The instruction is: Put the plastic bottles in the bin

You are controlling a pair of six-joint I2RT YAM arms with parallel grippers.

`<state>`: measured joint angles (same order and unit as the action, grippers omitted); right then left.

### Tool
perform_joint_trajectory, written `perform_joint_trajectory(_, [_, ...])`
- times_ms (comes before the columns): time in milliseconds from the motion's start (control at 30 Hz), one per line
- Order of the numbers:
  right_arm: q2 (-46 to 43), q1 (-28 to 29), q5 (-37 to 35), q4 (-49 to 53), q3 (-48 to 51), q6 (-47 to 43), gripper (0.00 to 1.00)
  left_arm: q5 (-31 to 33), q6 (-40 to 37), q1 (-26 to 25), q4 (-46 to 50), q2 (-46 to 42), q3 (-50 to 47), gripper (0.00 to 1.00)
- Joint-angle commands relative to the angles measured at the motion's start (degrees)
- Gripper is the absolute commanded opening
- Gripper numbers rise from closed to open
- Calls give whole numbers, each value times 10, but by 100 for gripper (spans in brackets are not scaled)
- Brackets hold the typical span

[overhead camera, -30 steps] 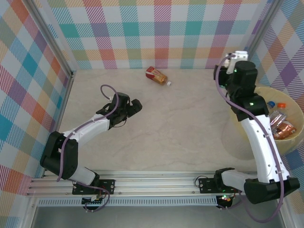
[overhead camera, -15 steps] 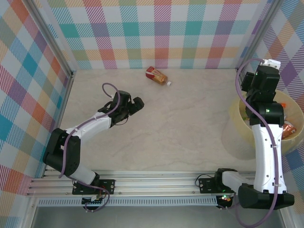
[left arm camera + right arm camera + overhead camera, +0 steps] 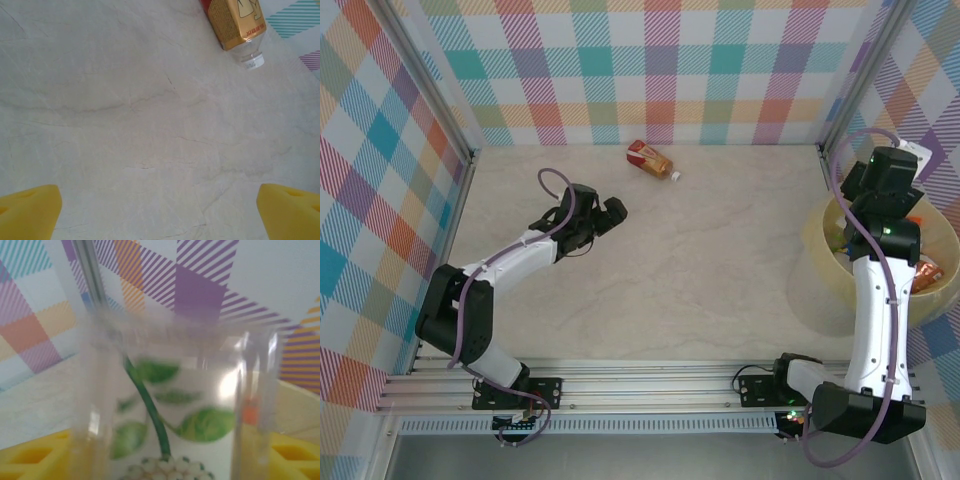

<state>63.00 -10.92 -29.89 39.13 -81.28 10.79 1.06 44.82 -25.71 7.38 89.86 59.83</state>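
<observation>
The right tool [image 3: 165,457] has a leafy bottle [image 3: 165,410] between its yellow fingers [image 3: 30,460]; I cannot tell if it pinches or lets go; it hangs over the bin [image 3: 817,262] at right so the bottle can drop in; the left tool [image 3: 160,215] is spread wide, aimed at the brown bottle [image 3: 232,22], at the back middle of the desk [image 3: 125,125].

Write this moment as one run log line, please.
left claw: open, empty | right claw: over bin, green-label bottle between jaws, grip unclear | red-label bottle: lying on table
</observation>
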Motion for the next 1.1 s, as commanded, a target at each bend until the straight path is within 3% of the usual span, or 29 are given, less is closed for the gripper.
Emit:
perform_joint_trajectory(0, [-5, -3, 37, -9, -10, 44, 83, -2, 3, 5, 1, 4, 10, 100])
perform_joint_trajectory(133, [-26, -3, 41, -20, -7, 46, 90, 2, 4, 5, 0, 4, 4, 100])
perform_joint_trajectory(367, [-47, -3, 87, -30, -4, 39, 93, -8, 5, 4, -3, 19, 13, 100])
perform_joint_trajectory(567, [-44, -3, 273, -91, 20, 31, 100, -11, 8, 3, -7, 27, 15, 100])
perform_joint_trajectory(767, [-30, 5, 426, -166, 46, 71, 100, -11, 6, 3, -7, 27, 14, 100])
perform_joint_trajectory(933, [-1, 56, 527, -218, 49, 69, 100, -10, 9, 4, -6, 28, 13, 100])
perform_joint_trajectory(1067, [46, 150, 489, -194, 17, -5, 100, -3, 15, 3, -7, 26, 8, 100])
